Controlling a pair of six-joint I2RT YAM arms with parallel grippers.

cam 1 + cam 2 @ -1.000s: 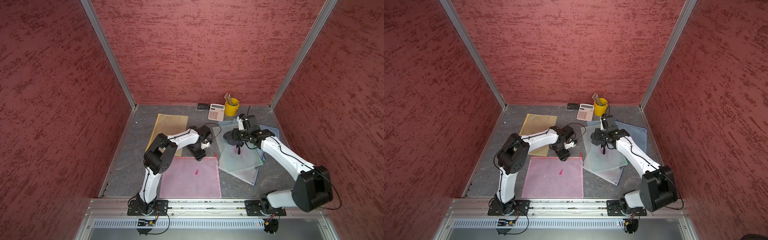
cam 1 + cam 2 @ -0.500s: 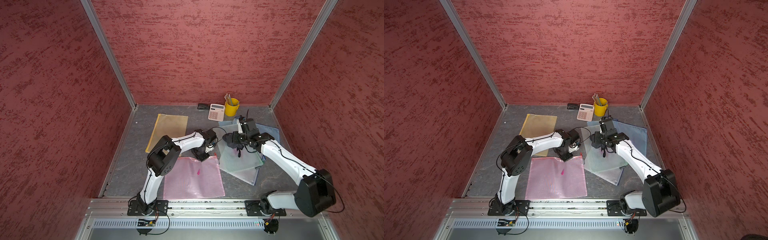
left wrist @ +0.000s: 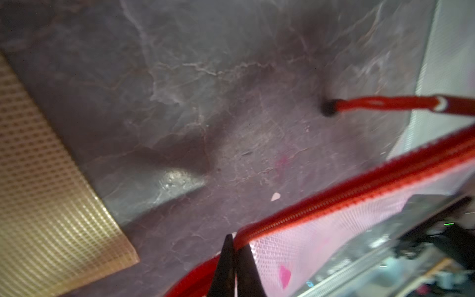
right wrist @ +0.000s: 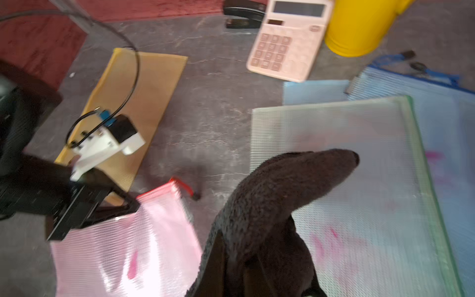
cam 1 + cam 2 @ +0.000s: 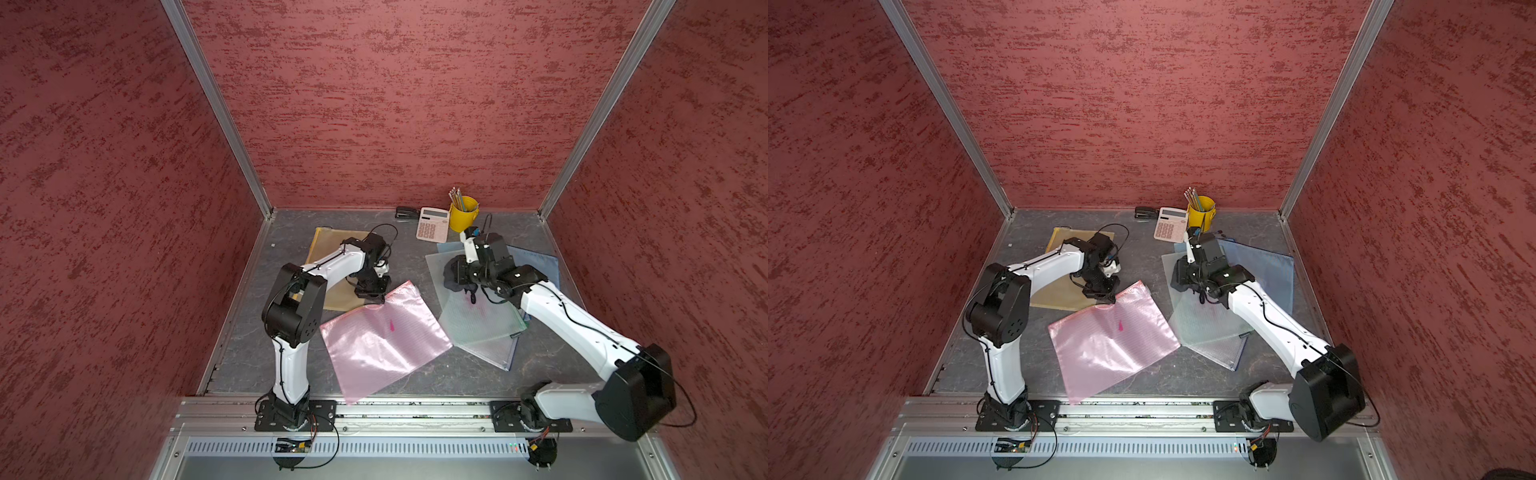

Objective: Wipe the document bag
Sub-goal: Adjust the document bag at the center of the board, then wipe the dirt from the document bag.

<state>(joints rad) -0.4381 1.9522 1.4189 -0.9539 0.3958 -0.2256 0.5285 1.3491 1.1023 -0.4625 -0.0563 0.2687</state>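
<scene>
Presently: wiping of the pink bag not started; both claws closed on their loads.
Left gripper (image 3: pixel 234 253) is pinched tight on the red zipper edge of the pink document bag (image 5: pixel 382 336), partway between its two corners. The bag lies slanted on the table between the two arms, near corner over the front rail (image 5: pixel 415 409). A pink mark (image 5: pixel 392 325) remains on its face, so the wipe appears outstanding. Right gripper (image 5: pixel 462 276) is clamped on a dark cloth (image 4: pixel 282 190), above the green-tinted bag (image 5: pixel 478 324), near the pink bag but clear of it.
</scene>
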